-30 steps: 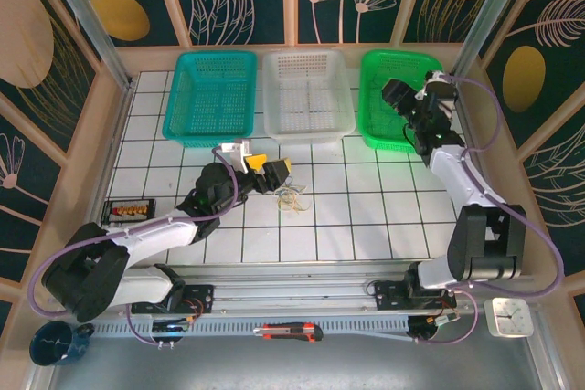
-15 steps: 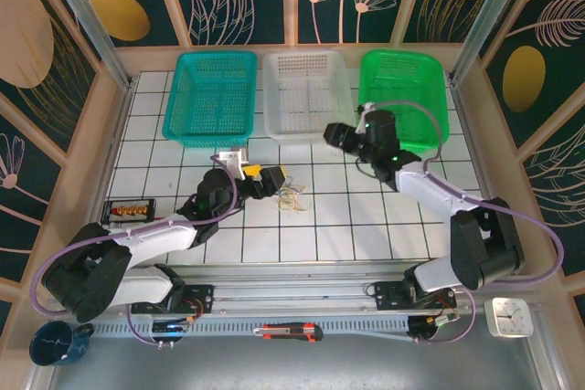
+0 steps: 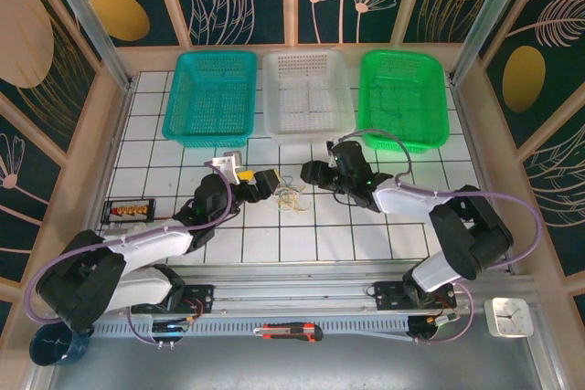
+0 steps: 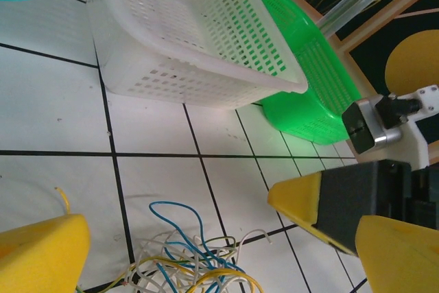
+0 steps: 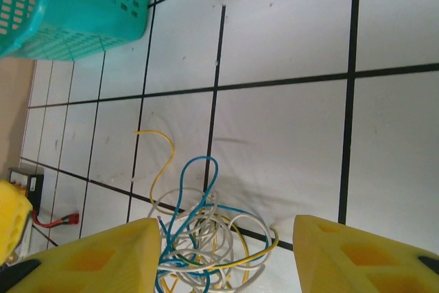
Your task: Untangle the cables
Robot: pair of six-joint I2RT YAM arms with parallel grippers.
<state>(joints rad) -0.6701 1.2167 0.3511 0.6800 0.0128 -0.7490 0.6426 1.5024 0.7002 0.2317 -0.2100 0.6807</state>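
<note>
The cables [image 3: 291, 198] lie as one small tangle of blue, white and yellow loops on the white tiles at mid-table. My left gripper [image 3: 263, 182] hovers just left of the tangle, jaws open wide. In the left wrist view the cables [image 4: 185, 259] lie low between its yellow fingers, untouched. My right gripper [image 3: 309, 173] sits just right of the tangle, facing the left one. In the right wrist view the right gripper [image 5: 226, 255] is open and straddles the cables [image 5: 206, 231]; its left finger reaches the edge of the bundle.
Three baskets line the back: teal [image 3: 210, 93], white [image 3: 306, 93] and green [image 3: 402, 98]. A small dark box [image 3: 128, 211] sits at the left edge. A utility knife [image 3: 288, 332], a clock [image 3: 508, 315] and a mug [image 3: 55, 344] lie by the near rail.
The right arm has swung from over the green basket down and left to the tangle, its jaws narrowing. The left arm has shifted only slightly, still open.
</note>
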